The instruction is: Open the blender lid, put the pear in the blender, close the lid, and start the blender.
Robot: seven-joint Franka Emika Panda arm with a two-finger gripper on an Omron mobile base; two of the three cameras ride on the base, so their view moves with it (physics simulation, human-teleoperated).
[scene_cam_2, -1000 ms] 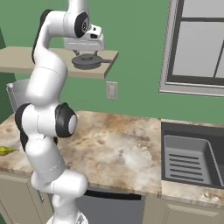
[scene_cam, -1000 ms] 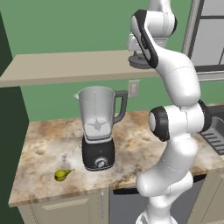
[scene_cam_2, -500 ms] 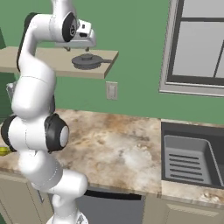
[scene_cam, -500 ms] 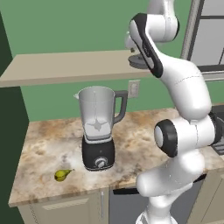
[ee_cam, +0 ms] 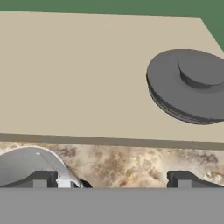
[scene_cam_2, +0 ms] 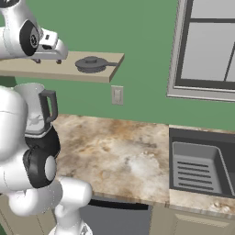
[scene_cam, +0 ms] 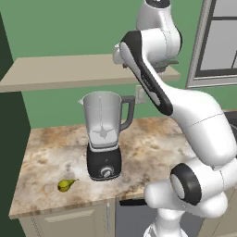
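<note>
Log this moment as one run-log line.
tool: open, empty | lid: on shelf | jar: uncovered | pear: on counter

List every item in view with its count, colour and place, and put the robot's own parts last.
blender: one, clear jar, black base, on the counter, lid off.
blender lid: one, dark grey, lying on the shelf near its right end.
pear: one, yellow-green, on the counter left of the blender base.
shelf: one, beige, on the green wall above the blender.
counter: one, mottled brown stone.
sink: one, dark grey, at the counter's right end.
wall outlet: one, pale, below the shelf.
window: one, grey frame, above the sink.
pincer: one, dark tips, open, empty, left of the lid.
</note>
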